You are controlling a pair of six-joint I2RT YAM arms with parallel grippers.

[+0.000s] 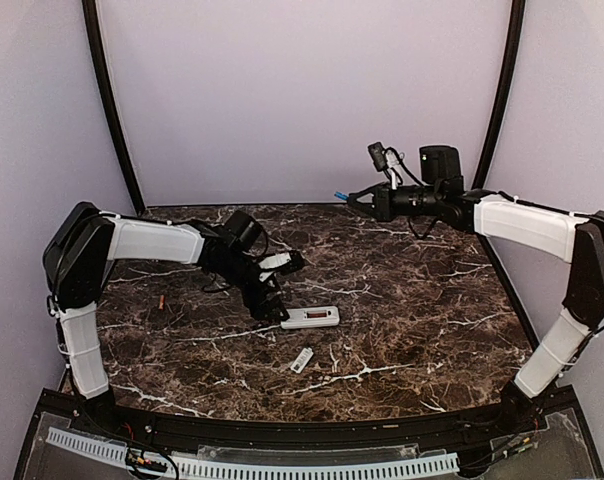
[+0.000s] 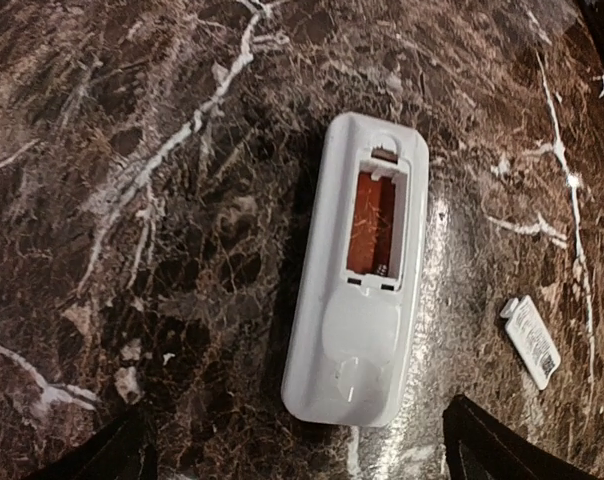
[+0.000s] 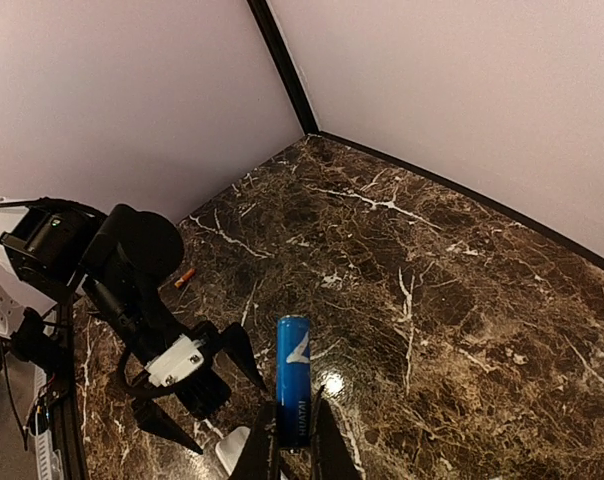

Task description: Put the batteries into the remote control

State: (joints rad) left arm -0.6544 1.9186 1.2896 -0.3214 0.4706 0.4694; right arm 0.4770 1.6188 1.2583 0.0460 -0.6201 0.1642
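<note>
Remote (image 1: 310, 317) flat on table (image 1: 432, 300), at the centre, back up, battery bay open. Nearer front edge, apart from it: cover (image 1: 301, 360), small, white, loose. Left gripper (image 1: 282, 288) over remote's left end, jaws spread wide, nothing held; fingers flank that end without contact. Bare marble runs from remote's right end to table's right edge. Orange item (image 1: 161, 300) well apart, towards left edge. Far side: right gripper (image 1: 357, 200) above table near back wall (image 1: 302, 100), clamped on blue battery (image 3: 293, 375).
</note>
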